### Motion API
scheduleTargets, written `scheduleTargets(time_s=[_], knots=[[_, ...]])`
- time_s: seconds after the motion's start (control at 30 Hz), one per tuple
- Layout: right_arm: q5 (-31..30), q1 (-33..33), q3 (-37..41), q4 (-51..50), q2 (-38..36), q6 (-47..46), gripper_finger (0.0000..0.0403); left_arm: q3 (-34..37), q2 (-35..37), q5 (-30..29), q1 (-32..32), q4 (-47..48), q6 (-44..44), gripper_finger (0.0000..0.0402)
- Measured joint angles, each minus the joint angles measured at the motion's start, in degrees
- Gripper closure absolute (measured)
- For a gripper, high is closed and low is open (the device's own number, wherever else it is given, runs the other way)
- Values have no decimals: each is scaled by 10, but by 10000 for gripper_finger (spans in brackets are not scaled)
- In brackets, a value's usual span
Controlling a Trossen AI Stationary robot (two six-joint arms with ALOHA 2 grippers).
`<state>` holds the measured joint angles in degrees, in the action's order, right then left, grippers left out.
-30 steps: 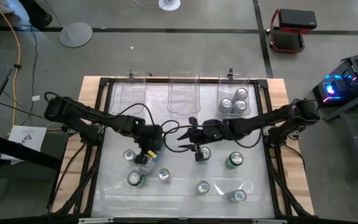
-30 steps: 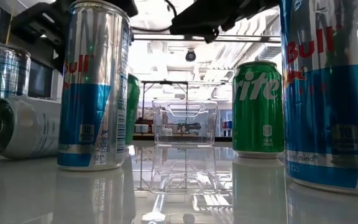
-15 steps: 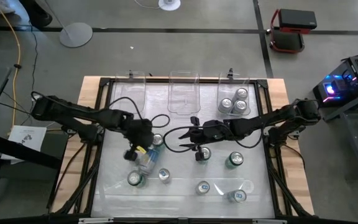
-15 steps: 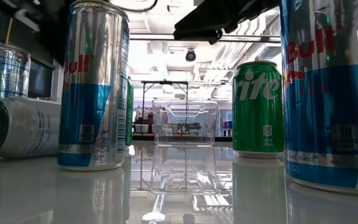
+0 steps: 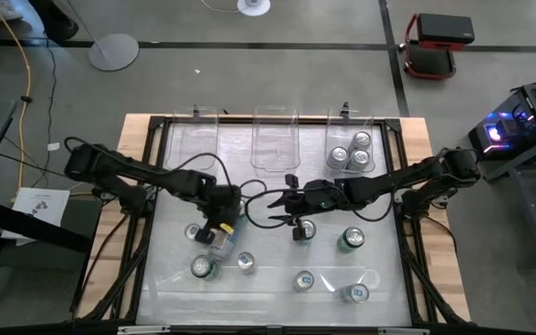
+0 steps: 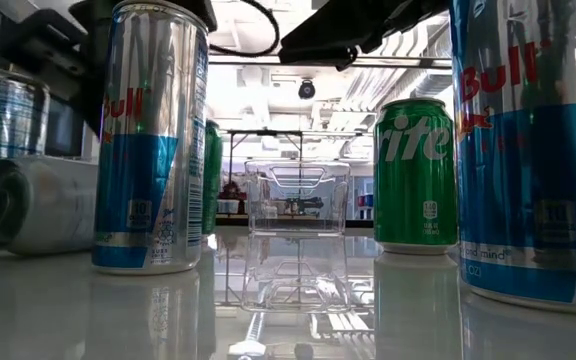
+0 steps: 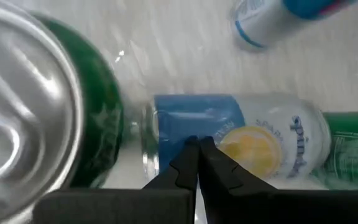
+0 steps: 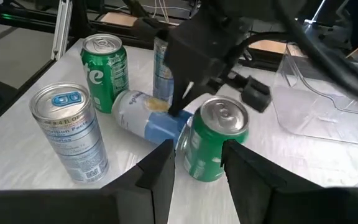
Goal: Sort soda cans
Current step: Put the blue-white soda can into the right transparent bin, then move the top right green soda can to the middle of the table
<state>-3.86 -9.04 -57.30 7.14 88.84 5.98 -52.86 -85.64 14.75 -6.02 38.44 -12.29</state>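
Observation:
A silver can with a blue and yellow label (image 5: 220, 242) (image 7: 253, 140) lies on its side on the white table left of centre. My left gripper (image 5: 220, 226) (image 7: 197, 144) is shut, its tips down on that can. Right beside it stands a green can (image 8: 213, 146) (image 7: 98, 124). My right gripper (image 5: 279, 205) (image 8: 197, 155) hovers open near the middle, its fingers short of the green can, with nothing between them. Several more cans stand on the near half of the table, among them a silver and blue one (image 6: 153, 140) and a green one (image 6: 415, 175). My left gripper touches the lying can's side wall at its blue band (image 8: 166, 124) with the tips of its shut fingers (image 7: 188, 155). The fingers come steeply from above. The can lies flat on the table, its length across the fingers.
Three clear bins stand along the far edge: left (image 5: 194, 144), middle (image 5: 275, 140), and right (image 5: 366, 121), which holds three cans. A black frame (image 5: 147, 186) rims the table. Cables loop between the two arms.
My left gripper swung toward the table's left edge and came back over the lying can, staying shut. The lying can shows smeared in the low view now. My right gripper kept still.

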Motion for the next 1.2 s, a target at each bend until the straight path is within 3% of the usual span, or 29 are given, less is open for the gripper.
scheduleTargets(time_s=[0.4,0.53,0.67,0.73,0.8,1.0,1.2], knots=[[-19,0,0,-5,0,-6,274,-42,72,-1,4,-21,25,401],[-20,0,0,-5,0,-5,274,-46,87,-31,7,-14,46,401],[-20,0,0,-5,0,-5,274,-48,96,-42,5,36,-7,394],[-20,0,0,-5,0,-4,274,-48,94,-80,-1,68,-27,388],[-20,0,0,-5,0,-4,274,-48,93,-113,-8,95,-37,379],[-20,0,0,-5,0,-6,274,-48,89,-122,-42,101,-78,325],[-20,0,0,-5,0,-9,274,-72,91,-193,-40,118,-42,266]])
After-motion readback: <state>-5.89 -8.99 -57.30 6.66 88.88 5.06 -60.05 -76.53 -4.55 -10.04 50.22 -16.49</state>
